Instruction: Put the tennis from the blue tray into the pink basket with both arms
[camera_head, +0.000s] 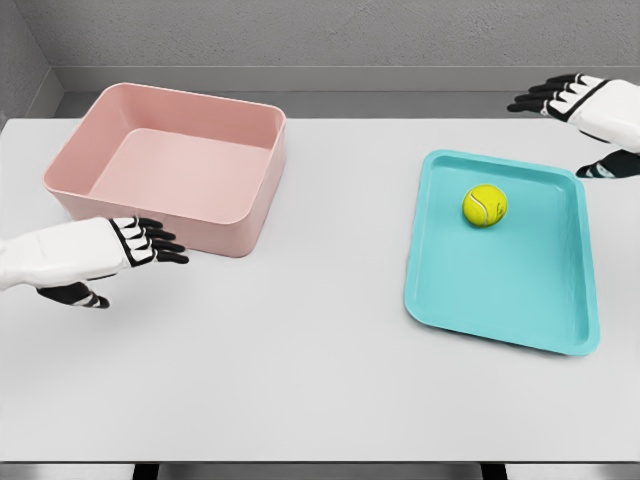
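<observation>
Tennis ball (484, 205) lies in blue tray (500, 300); left hand (120, 250) and seemingly right hand (590, 110) spread, empty

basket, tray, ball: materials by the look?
Pink basket: looks like moulded plastic, matte, with smooth walls and rounded corners. Blue tray: likely the same kind of plastic, slight sheen, raised lip. Tennis ball: yellow-green with a white seam; felt is likely, but the render shows no fuzz.
</observation>
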